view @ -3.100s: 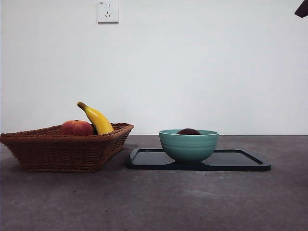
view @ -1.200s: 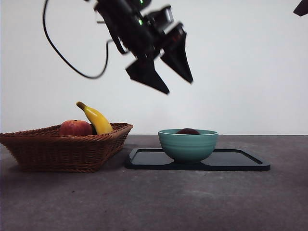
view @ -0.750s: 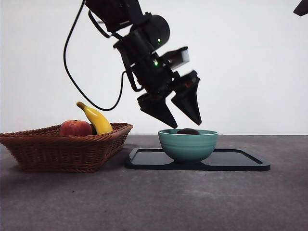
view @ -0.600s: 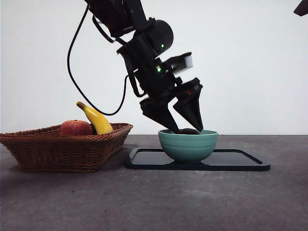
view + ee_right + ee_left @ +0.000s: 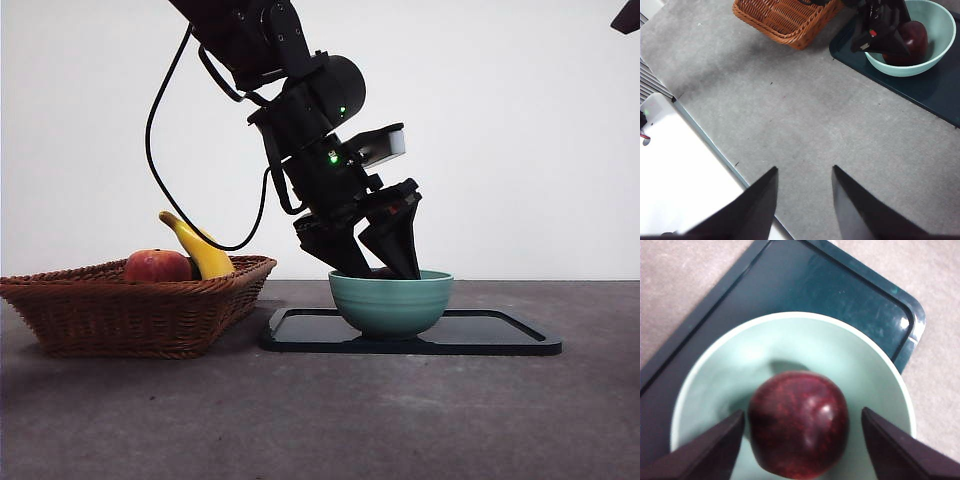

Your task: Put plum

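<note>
**Over the bowl: left jaws straddle the plum**

Inside the green bowl (image 5: 391,302), on the right side of the counter (image 5: 320,420), sits the plum (image 5: 798,423), low in the hollow where the curved wall keeps it from rolling. The left gripper (image 5: 375,262) reaches down into the bowl from above, tilted, with its jaws spread wide on either side of the fruit; in the left wrist view a gap shows between each jaw and the plum's skin, so nothing is gripped yet. That straddling pose reads as the setup for a pinch across the widest part of the fruit.

The plum is round, dark maroon, smooth and slightly glossy, with a small highlight on its shoulder; such a skin may be slippery under hard jaws. The bowl is glazed ceramic by the look of it, pale green inside, faintly ribbed outside. It stands on a dark, shiny, shallow tray (image 5: 500,335) with rounded corners, which keeps it in a fixed spot.

To the left stands a woven wicker basket (image 5: 130,312), rough and open, holding a red-orange fruit (image 5: 158,266) and a yellow banana (image 5: 203,249).

The right gripper (image 5: 802,192) hangs high over bare counter, well away, jaws parted and empty.
</note>
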Available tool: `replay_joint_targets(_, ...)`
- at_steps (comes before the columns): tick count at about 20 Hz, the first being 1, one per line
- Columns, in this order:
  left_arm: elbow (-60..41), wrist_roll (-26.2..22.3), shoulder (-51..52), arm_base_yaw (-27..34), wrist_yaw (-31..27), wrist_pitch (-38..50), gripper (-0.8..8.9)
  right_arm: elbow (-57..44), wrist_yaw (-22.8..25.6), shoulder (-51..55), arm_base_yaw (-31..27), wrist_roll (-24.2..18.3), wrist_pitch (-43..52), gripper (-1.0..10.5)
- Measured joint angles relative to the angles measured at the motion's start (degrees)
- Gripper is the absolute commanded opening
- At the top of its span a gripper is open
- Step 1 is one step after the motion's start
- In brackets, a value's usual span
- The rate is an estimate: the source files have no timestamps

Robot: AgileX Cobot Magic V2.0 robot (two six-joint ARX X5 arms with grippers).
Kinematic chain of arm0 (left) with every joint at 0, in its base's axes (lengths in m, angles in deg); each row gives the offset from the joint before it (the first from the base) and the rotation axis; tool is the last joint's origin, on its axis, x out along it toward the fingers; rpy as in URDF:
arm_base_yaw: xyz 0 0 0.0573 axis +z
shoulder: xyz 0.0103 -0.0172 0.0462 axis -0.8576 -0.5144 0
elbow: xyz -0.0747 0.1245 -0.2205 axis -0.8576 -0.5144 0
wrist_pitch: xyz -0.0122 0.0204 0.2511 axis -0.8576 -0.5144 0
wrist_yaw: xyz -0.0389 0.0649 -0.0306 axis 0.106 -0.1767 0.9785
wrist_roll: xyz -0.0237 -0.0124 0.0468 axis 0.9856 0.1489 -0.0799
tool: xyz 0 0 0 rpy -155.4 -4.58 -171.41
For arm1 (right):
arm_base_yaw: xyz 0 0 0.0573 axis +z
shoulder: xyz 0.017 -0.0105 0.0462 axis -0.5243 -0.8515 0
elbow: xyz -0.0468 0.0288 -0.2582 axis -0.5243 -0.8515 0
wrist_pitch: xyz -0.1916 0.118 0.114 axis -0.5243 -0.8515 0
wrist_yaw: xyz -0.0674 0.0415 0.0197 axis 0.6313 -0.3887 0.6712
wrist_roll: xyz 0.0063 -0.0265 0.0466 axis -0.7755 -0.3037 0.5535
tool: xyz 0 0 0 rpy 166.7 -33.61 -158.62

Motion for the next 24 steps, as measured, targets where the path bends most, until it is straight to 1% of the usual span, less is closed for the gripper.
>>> replay_joint_targets(4, 0.0, -1.2, 0.0, -1.3, -4.2, -0.4, 3.39, 0.0, 0.0, 0.0, 0.0, 0.0, 0.0, 1.7)
replay_joint_targets(5, 0.0, -1.4, 0.0, -1.5, -4.4, -0.4, 3.35, 0.0, 0.0, 0.0, 0.0, 0.0, 0.0, 1.7)
replay_joint_targets(8, 0.0, -1.6, 0.0, -1.7, -4.8, -0.5, 2.16, 0.0, 0.0, 0.0, 0.0, 0.0, 0.0, 1.7)
replay_joint_targets(13, 0.2, -1.6, 0.0, -1.8, -5.1, -0.7, 2.08, 0.0, 0.0, 0.0, 0.0, 0.0, 0.0, 1.7)
replay_joint_targets(15, 1.0, -1.6, -0.1, -1.8, -5.2, -2.4, 2.08, 0.0, 0.0, 0.0, 0.0, 0.0, 0.0, 1.7)
replay_joint_targets(19, 7.5, -1.5, -0.4, -1.8, -5.3, -7.8, 2.08, 0.0, 0.0, 0.0, 0.0, 0.0, 0.0, 1.7)
replay_joint_targets(24, 21.8, 0.8, -0.4, -1.6, -5.2, -15.5, 2.08, 0.0, 0.0, 0.0, 0.0, 0.0, 0.0, 1.7)
